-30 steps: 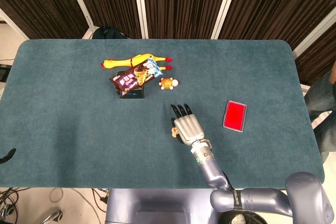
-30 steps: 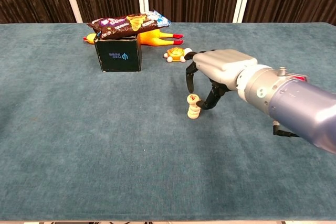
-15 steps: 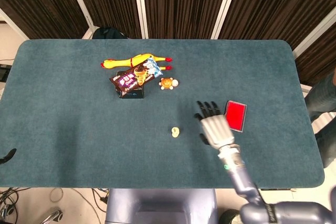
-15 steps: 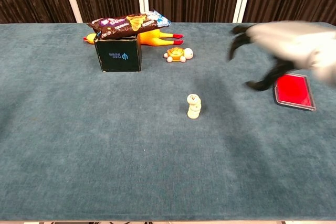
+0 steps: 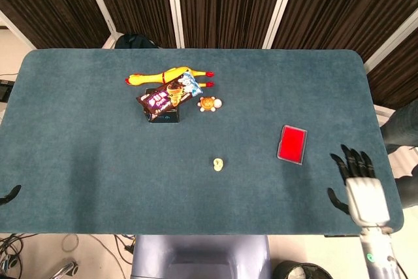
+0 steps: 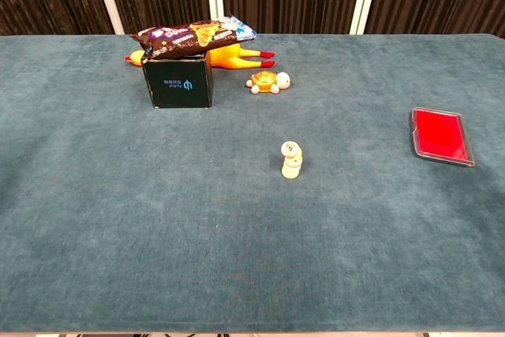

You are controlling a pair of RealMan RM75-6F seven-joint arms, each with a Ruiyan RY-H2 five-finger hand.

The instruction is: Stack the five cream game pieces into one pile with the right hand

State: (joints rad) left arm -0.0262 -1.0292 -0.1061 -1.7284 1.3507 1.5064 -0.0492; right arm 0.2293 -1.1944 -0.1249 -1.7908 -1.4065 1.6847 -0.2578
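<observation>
Right robot hand [image 5: 361, 184]: at the near right edge of the blue-green carpeted table [image 5: 78, 161], palm down, dark fingers spread apart and pointing toward the far side, nothing in them. Seen only in the head view; the chest view does not catch it. Left robot hand: only a dark tip [image 5: 9, 193] shows at the near left edge of the head view, too little to say whether its fingers are apart or curled.

Going left to right from there:
- Yellow rubber chicken [image 5: 166, 76], far to the left of the right robot hand and well beyond it, lying flat behind a dark box [image 6: 178, 81] with a purple snack packet [image 6: 193, 35] resting on top.
- Small orange toy turtle [image 6: 268, 80], just to the right of the box.
- Short upright pile of cream game pieces [image 6: 291, 161], well to the left of the right robot hand and slightly beyond it, standing free on bare cloth, long axis vertical, with a small mark on its top piece. The exact count in the pile is too small to read, but no loose cream pieces show anywhere else.
- Flat red rectangular card case [image 5: 292, 144], between the pile and the right robot hand, nearer the hand.

Judgement: the pile looks complete. The right robot hand is well apart from it. The right is the nearer of the two hands; any return reach would run leftward past the red case.
</observation>
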